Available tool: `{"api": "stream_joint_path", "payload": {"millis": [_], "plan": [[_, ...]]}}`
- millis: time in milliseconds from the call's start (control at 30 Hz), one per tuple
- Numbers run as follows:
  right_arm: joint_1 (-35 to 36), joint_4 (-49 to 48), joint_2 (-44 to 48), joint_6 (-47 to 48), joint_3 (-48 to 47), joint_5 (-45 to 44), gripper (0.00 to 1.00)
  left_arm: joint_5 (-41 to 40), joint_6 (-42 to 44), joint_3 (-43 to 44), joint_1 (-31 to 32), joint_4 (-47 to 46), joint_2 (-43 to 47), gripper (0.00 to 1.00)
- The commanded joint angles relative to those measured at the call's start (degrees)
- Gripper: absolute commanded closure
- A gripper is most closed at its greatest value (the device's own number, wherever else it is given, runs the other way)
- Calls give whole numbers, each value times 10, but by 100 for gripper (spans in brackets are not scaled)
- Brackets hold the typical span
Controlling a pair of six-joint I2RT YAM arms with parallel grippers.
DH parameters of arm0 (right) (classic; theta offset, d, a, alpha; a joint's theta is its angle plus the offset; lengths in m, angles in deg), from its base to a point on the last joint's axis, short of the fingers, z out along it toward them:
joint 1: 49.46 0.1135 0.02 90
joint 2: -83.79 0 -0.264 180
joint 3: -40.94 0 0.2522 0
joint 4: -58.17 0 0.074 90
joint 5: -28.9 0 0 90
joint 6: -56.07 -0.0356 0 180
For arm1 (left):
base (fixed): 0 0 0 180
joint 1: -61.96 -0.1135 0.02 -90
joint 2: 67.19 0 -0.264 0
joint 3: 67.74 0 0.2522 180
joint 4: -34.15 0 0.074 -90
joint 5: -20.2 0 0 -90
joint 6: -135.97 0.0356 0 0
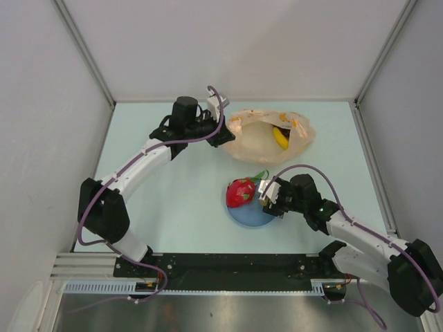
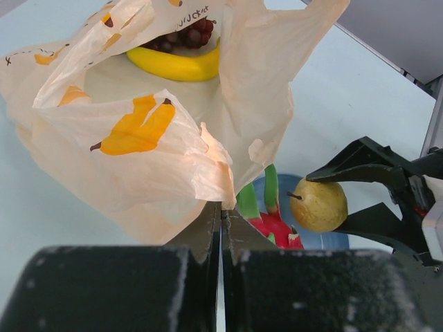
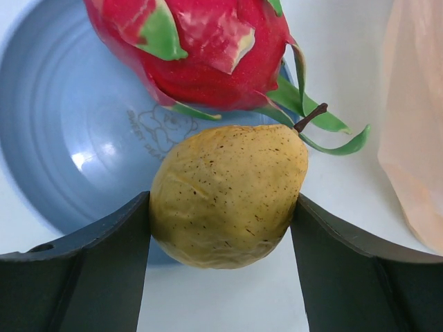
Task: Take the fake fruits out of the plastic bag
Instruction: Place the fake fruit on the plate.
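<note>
Both grip: right gripper [image 1: 266,196] clamps speckled yellow pear [image 3: 228,194], left gripper [image 2: 221,216] pinches crinkly peach bag [image 2: 138,131].

Around the plate [image 1: 246,216]
Dragon fruit [image 1: 240,191] on it; pear [image 3: 228,194] at its right rim; bag [image 1: 250,144] behind it, banana [image 1: 280,137] and grapes [image 2: 187,34] inside.

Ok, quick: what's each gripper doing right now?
Left gripper: closed, pinching the plastic bag at its edge.
Right gripper: gripping the yellow pear between its fingers.

Faint embossed lettering on blue plate [image 3: 66,149], illegible, dark printed marks on plastic bag [image 2: 159,149], unreadable
</note>
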Motion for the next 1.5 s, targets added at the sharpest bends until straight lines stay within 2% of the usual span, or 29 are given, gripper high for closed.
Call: {"api": "stream_joint_path", "payload": {"millis": [0,233,433,533,567,767,800,1067,1233,1333,1467], "plan": [[7,-98,-29,27,15,-32,47,-2,-1,2,3,-16,19,100],[14,-208,-94,43,36,-63,44,-8,9,-18,6,-15,32,100],[14,-239,-125,39,40,-80,40,-10,10,-18,7,-14,32,100],[13,-238,-126,38,43,-83,30,-10,10,-15,9,-15,25,100],[14,-238,-125,39,45,-84,24,-9,10,-14,9,-14,25,100],[14,-223,-111,42,57,-88,7,-6,6,-4,13,-16,10,100],[14,-215,-108,43,57,-85,1,-6,7,-2,13,-16,9,100],[8,-173,-55,41,56,-63,0,-2,4,15,14,-12,-9,100],[-30,-74,20,36,39,30,0,0,3,20,14,-13,-15,100],[-36,-16,47,38,19,53,0,1,3,20,14,-12,-18,100],[-51,-12,42,22,1,61,0,1,0,23,14,-15,-26,100]]}}
